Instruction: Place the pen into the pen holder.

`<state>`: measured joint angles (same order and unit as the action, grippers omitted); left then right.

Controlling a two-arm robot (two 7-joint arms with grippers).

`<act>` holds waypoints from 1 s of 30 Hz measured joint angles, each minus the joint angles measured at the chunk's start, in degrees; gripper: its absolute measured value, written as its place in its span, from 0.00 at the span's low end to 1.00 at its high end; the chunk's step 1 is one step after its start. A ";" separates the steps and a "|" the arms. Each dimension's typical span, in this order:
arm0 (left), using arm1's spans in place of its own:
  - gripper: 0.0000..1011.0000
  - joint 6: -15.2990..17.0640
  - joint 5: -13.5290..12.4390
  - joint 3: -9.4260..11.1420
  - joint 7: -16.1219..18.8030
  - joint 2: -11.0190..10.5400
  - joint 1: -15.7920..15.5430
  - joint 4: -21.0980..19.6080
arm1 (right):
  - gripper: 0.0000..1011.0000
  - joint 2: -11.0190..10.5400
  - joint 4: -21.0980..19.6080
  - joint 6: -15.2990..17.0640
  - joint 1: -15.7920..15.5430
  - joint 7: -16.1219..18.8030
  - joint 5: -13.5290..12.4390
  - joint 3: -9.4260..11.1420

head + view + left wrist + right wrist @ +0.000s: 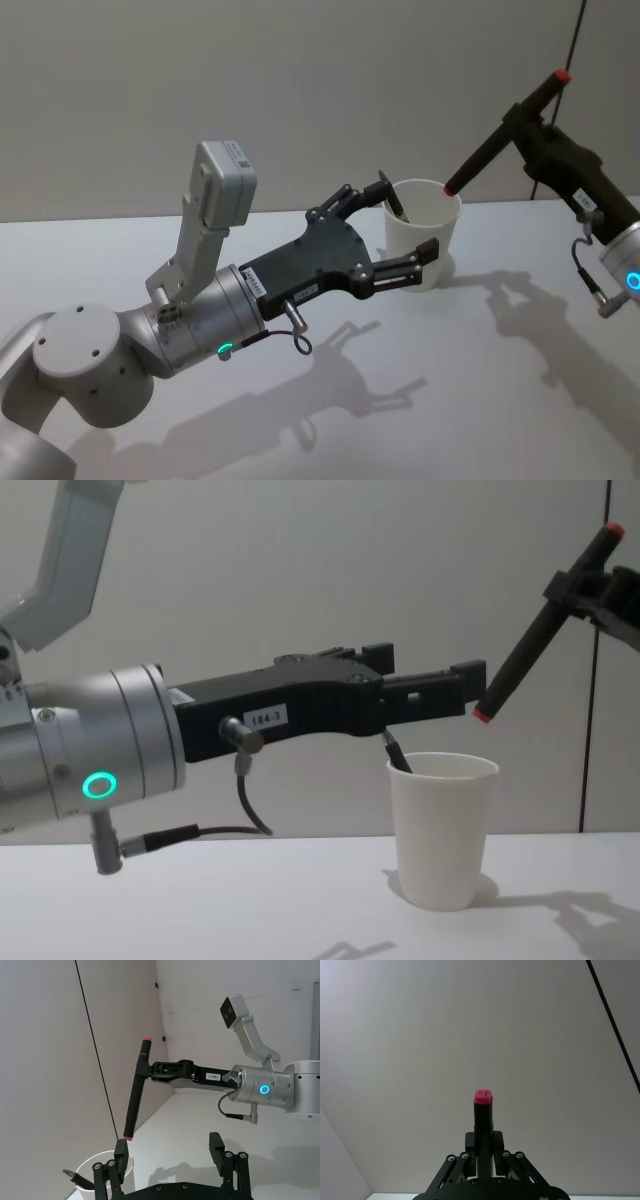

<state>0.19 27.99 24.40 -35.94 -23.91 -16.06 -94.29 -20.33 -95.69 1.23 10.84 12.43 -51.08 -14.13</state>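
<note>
A black pen (500,135) with red ends is held tilted in my right gripper (530,125), which is shut on its upper part. Its lower red tip hangs just above the far rim of the pen holder (425,225), a white paper cup standing upright on the table. Another dark pen (397,207) leans inside the cup. My left gripper (405,225) is open at rim height, its fingers spread beside the cup. From the chest the held pen (525,655) ends above the cup (440,830). The left wrist view shows the right gripper (145,1070) clamping the pen (134,1105).
The white table (450,400) stretches around the cup with nothing else on it. A plain wall stands close behind, with a thin black cable (577,35) running down it at the right. My left arm's body lies low across the table's left side.
</note>
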 joint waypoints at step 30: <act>0.99 0.00 0.01 0.00 0.00 0.00 0.00 0.00 | 0.18 3.04 14.92 -8.44 7.60 9.85 14.61 -1.61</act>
<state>0.20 28.00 24.40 -35.94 -23.91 -16.06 -94.29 -17.28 -80.77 -7.20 18.44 22.27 -36.47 -15.75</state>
